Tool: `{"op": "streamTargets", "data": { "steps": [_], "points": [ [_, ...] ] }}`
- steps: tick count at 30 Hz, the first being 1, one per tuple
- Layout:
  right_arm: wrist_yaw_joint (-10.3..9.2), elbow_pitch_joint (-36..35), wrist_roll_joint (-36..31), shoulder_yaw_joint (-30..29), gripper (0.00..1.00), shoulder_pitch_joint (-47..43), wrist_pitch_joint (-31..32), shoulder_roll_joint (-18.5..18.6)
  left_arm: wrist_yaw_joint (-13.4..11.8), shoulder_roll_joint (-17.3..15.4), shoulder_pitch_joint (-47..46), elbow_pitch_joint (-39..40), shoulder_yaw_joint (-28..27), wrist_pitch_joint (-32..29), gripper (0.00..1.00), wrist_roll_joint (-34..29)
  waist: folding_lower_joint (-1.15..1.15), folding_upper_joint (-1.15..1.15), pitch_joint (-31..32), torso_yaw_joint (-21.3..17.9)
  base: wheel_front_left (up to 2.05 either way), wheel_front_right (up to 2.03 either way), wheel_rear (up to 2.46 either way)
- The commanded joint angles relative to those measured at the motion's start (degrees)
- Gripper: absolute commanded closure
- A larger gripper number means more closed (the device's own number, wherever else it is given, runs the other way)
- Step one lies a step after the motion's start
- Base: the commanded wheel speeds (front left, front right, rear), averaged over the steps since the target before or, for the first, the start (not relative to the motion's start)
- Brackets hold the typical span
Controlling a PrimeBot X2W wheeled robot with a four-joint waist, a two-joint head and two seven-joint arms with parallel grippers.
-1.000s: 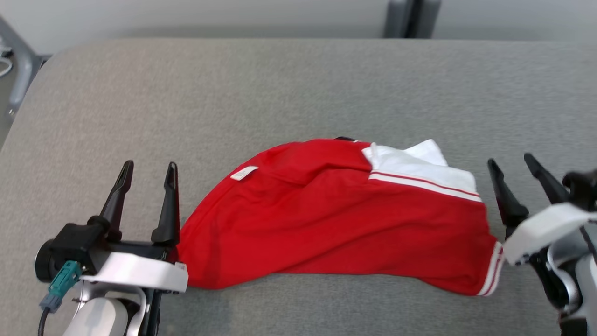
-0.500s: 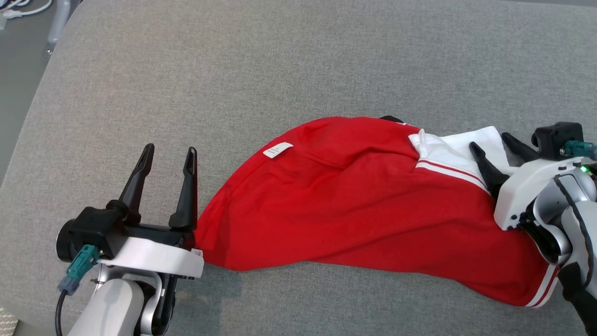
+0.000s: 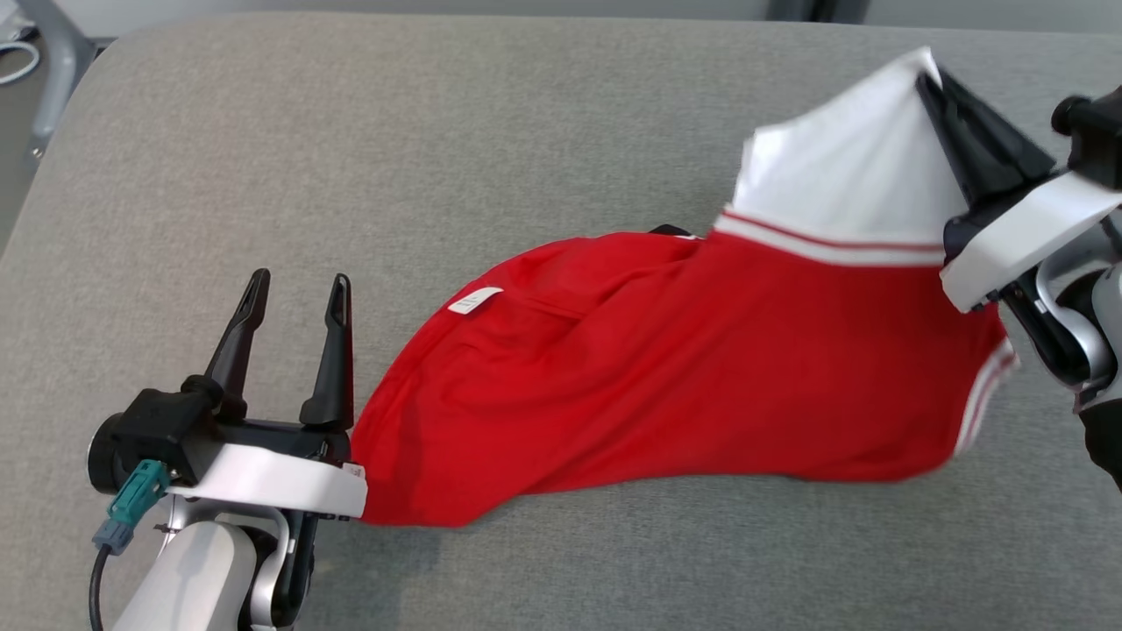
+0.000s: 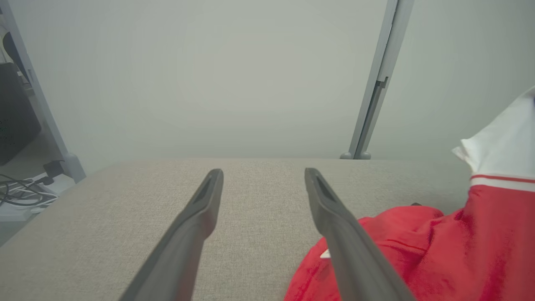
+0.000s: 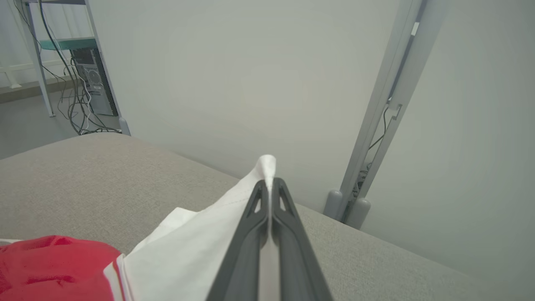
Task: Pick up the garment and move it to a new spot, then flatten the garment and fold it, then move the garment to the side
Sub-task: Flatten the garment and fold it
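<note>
— Which step?
— The pick-up. My right hand (image 3: pixel 927 81) is pinching the white corner of the garment (image 3: pixel 657 368), raised at two o'clock; its red body is lying on the surface (image 3: pixel 438 131). My left hand (image 3: pixel 298 280) is gaping wide, holding nothing.
— Next?
— I'm judging it needs carrying to a new spot.

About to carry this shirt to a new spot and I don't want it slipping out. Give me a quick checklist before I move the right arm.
1. Grip: right gripper shut on the white section of the garment: ok.
2. Bite: white cloth pokes past the closed jaws: ok.
3. Spare arm: left gripper open, holding nothing: ok.
4. Left gripper clear of the red hem: cannot tell; they meet in the head view.
5. Garment off the grey surface: not ok; its red body lies there.
6. Bare surface beyond the garment: ok.
</note>
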State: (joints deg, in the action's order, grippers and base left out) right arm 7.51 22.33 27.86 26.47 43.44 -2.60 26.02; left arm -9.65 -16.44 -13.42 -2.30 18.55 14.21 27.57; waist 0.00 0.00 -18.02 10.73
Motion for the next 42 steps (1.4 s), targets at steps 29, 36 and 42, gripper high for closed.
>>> {"op": "streamTargets", "data": {
  "steps": [29, 36, 42],
  "points": [
    [-0.04, -14.2, -4.0, -14.6, 1.00, -42.5, -4.1, -8.3, -3.0, -2.3, 6.9, 2.6, -0.5, -2.3, 0.00, 1.7, 0.00, 0.00, 7.2, -7.7, 0.00, 0.00, 0.00],
    [-0.04, -7.4, -2.1, -13.4, 0.00, -39.3, -7.1, -10.3, -3.7, -2.7, 7.8, 3.1, -0.5, -2.8, 0.00, 1.9, 0.00, 0.00, 7.9, -8.2, 0.00, 0.00, 0.00],
    [-0.04, -9.4, -3.7, -15.9, 0.00, -41.0, -8.1, -11.8, -4.4, -3.2, 8.9, 3.4, -0.9, -2.9, 0.00, 2.2, 0.00, 0.00, 8.9, -9.0, 0.00, 0.00, 0.00]
  ]
}}
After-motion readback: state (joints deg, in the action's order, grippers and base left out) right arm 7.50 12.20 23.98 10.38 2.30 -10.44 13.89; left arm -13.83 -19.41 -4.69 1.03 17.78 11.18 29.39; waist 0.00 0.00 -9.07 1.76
